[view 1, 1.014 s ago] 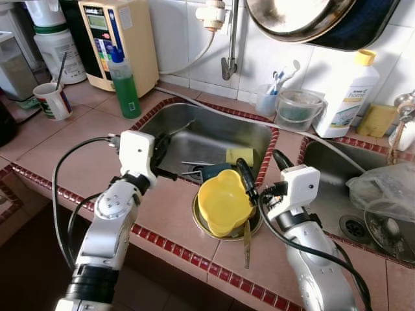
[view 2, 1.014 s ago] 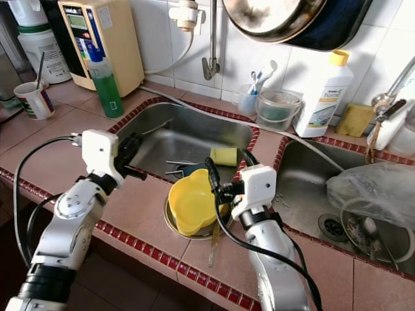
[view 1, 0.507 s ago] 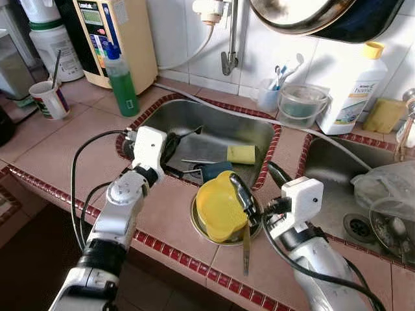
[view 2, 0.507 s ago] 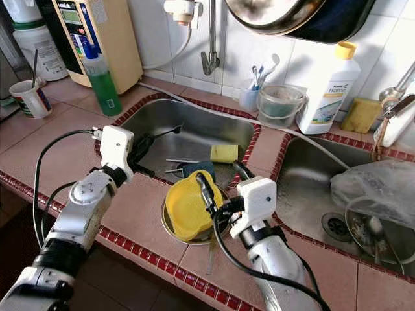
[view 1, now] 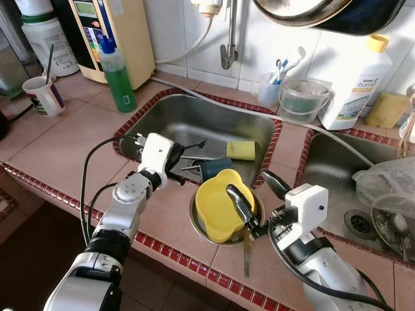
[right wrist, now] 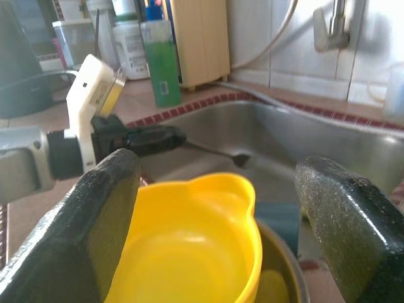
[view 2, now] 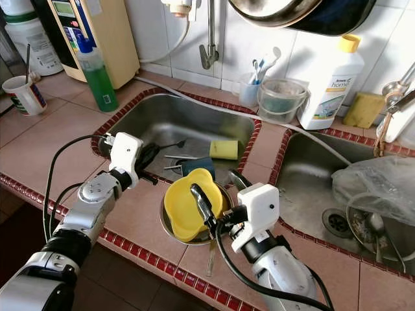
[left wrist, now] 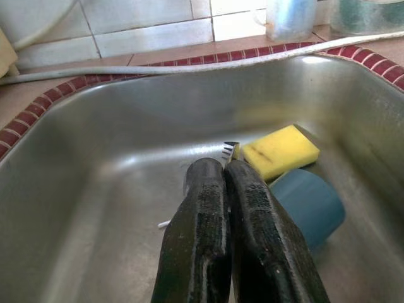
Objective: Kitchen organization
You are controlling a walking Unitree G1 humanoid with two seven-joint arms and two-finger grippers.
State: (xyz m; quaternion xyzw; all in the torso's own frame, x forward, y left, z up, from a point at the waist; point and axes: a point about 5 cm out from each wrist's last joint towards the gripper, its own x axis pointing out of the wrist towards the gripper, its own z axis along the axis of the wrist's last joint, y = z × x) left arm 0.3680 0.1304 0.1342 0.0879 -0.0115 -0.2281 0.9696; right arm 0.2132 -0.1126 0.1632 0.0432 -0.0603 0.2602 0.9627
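Head views: right gripper [view 1: 249, 204], which was open over the yellow bowl [view 1: 217, 207] a second ago, is still spread wide; bowl sits in the metal bowl [view 2: 170, 228] on the desk [view 1: 71, 146].
Left wrist view: left gripper [left wrist: 228, 173] clamped on a fork [left wrist: 231, 149] over the sink [left wrist: 95, 189].
Right wrist view: fingers [right wrist: 104, 208] straddle the bowl.

Right gripper [view 2: 217, 198] open over yellow bowl [view 2: 185, 207].

Home kitchen: stainless double sink [view 1: 194, 123] set in terracotta-tiled counter [view 1: 58, 139], green dish-soap bottle [view 1: 118, 76], apparently toothbrushes [view 1: 285, 65].
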